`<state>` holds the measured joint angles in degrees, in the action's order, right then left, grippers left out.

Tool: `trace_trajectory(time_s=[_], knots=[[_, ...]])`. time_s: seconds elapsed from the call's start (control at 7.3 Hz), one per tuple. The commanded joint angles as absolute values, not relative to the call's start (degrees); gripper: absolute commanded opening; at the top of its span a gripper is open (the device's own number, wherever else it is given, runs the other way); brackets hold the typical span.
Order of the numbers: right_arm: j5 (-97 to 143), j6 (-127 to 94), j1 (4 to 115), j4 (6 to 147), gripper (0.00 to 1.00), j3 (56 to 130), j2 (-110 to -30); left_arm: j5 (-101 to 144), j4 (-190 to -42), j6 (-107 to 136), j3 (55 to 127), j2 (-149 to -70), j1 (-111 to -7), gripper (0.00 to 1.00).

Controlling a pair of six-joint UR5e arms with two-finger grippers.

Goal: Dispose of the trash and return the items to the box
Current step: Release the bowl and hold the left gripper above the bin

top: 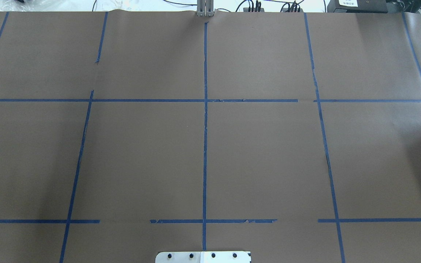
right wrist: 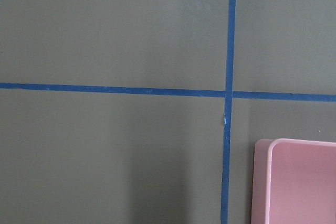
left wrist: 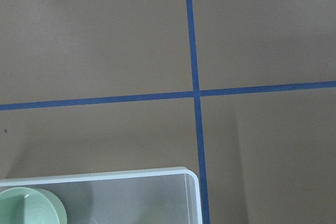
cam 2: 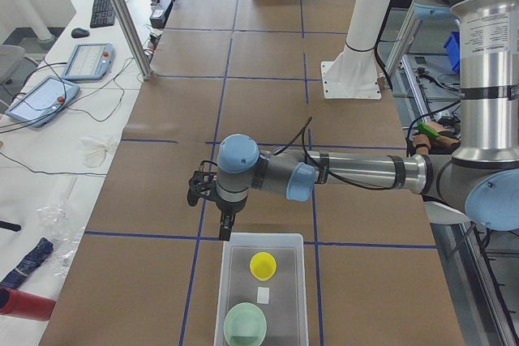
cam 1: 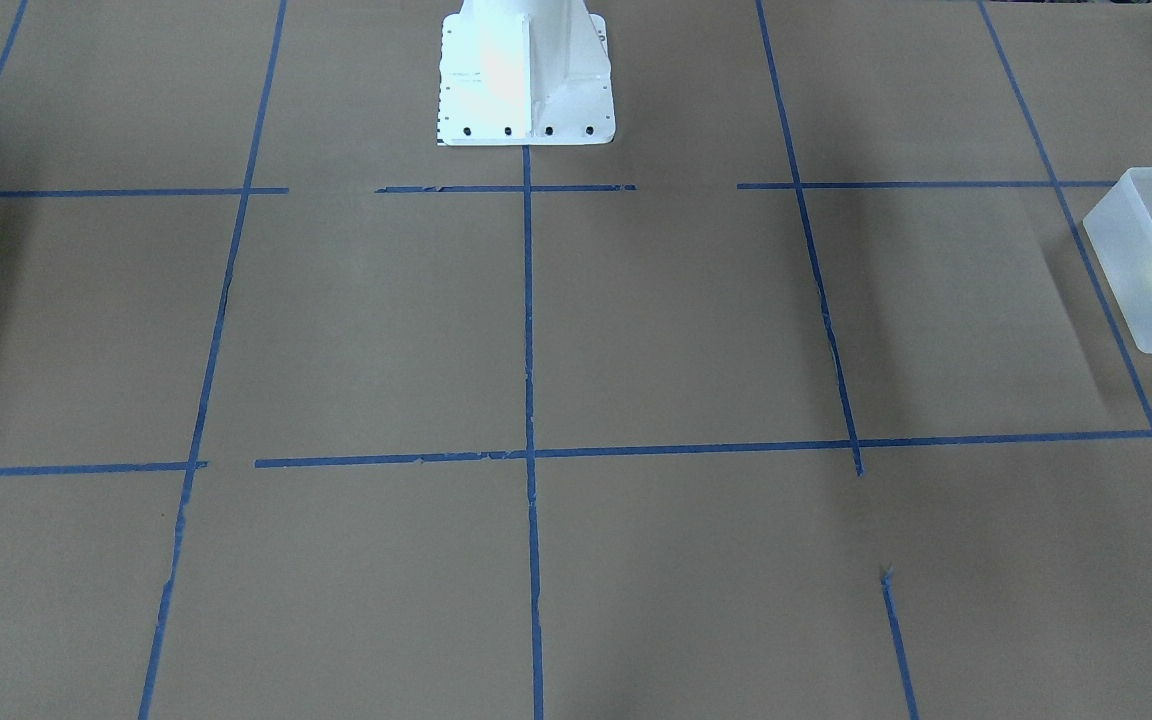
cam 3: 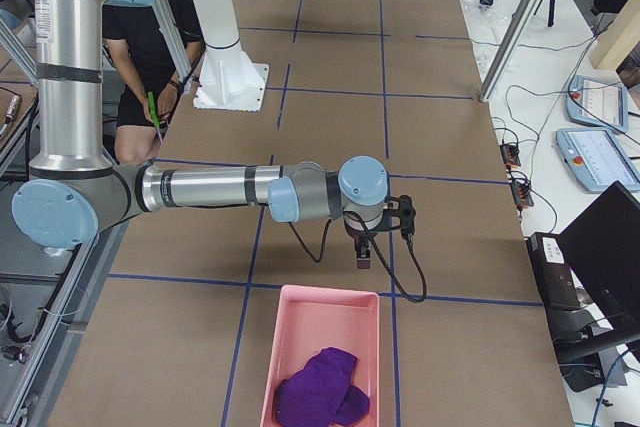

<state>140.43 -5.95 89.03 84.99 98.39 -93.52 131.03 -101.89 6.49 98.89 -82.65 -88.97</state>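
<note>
Cup [cam 2: 262, 265] and bowl [cam 2: 245, 323] in box [cam 2: 276, 237].
Front view omits bowl, at cup's 6 o'clock; left gripper [cam 2: 226, 230], right gripper [cam 3: 364, 261]: spread or pressed, cannot tell.

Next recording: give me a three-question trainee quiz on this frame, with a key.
1. True or false: the small yellow tapered plastic cup is inside the translucent frosted-white rectangular tub.
2. The pink rectangular tray holds: A) a crumpled purple cloth; B) a pale green bowl; C) nothing.
3. Fill in: the ___ arm's gripper hangs beside the tub.
Key: 1 true; 2 A; 3 left.
</note>
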Motion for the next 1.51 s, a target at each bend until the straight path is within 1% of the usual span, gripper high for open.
trace_trajectory(time_s=[0.0, 0.14, 0.41, 1.37], knots=[[140.36, -5.89, 89.03, 84.99, 1.0, 98.26, -93.34, 131.04, -101.69, 6.33, 98.0, -82.35, -89.12, 1.0], [140.36, -5.89, 89.03, 85.08, 1.0, 98.35, -93.34, 131.04, -100.99, 5.46, 98.17, -82.09, -89.3, 1.0], [140.54, -5.98, 89.03, 84.99, 1.0, 98.52, -93.43, 131.13, -89.8, -3.56, 98.79, -83.4, -89.65, 1.0], [140.54, -5.98, 89.03, 85.08, 1.0, 98.53, -93.69, 136.93, -88.94, -4.22, 98.79, -84.99, -93.51, 1.0]])
